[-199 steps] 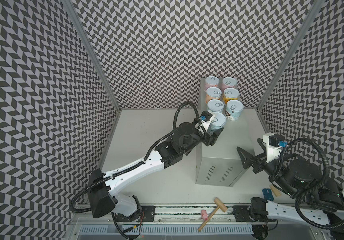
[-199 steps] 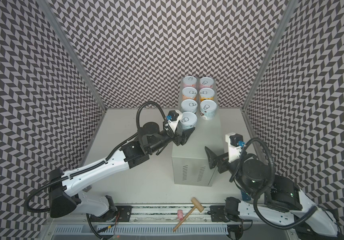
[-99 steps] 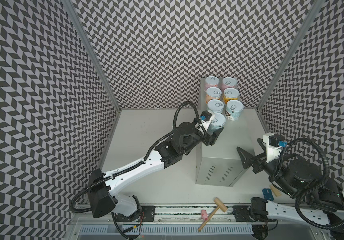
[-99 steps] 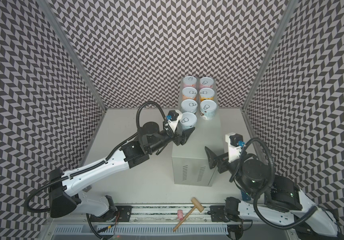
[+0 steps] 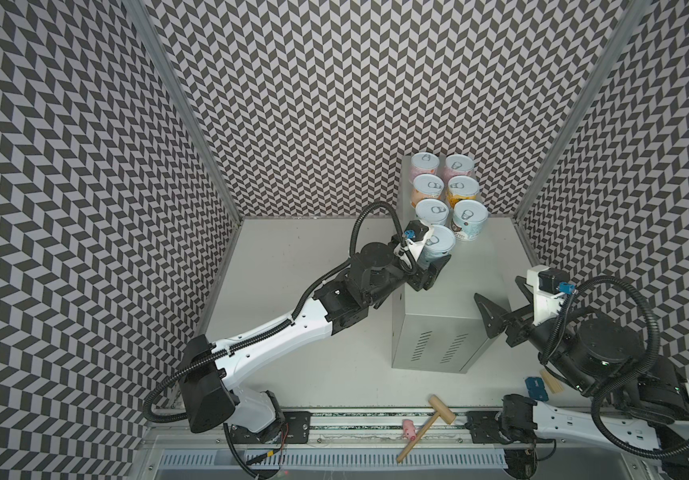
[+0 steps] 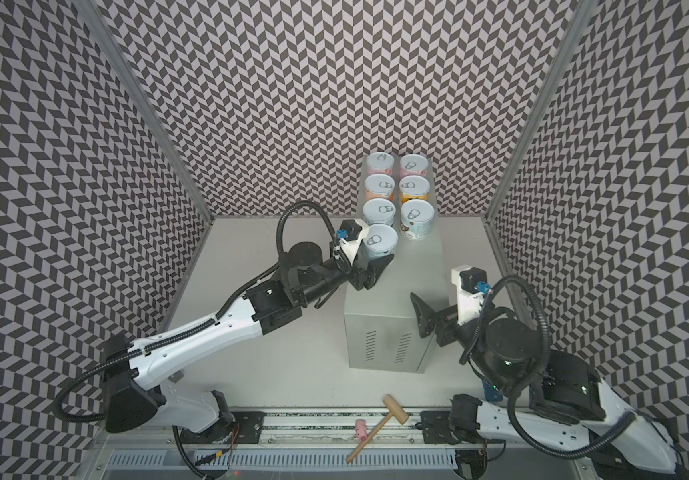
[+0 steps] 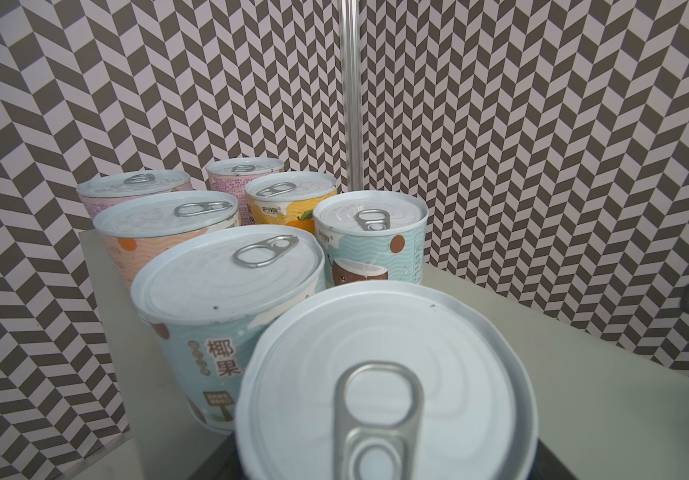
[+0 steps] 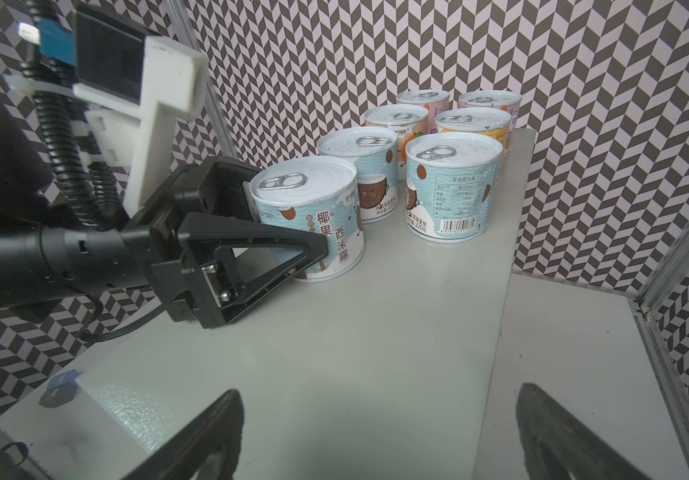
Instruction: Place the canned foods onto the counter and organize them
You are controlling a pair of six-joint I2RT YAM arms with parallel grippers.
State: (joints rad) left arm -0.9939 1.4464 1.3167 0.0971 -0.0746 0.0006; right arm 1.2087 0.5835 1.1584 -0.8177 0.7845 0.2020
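The counter (image 5: 459, 286) is a tall grey metal cabinet; on its top stand canned foods in two rows, in both top views. Six cans fill the far part, from pink (image 5: 424, 163) and orange (image 5: 462, 192) to light blue (image 5: 469, 218). My left gripper (image 5: 434, 257) is shut on a seventh, light blue can (image 5: 438, 245) at the near end of the left row. This can stands upright on the counter (image 8: 376, 332), right in front of its blue neighbour (image 7: 226, 282). My right gripper (image 8: 380, 390) is open and empty, low over the counter's near right edge.
A wooden mallet (image 5: 426, 424) and a small pink piece (image 5: 408, 428) lie on the front rail. A blue piece (image 5: 536, 386) and a wooden block (image 5: 550, 380) sit by the right arm's base. Chevron-patterned walls close three sides. The counter's vent slits (image 5: 438, 345) face the front.
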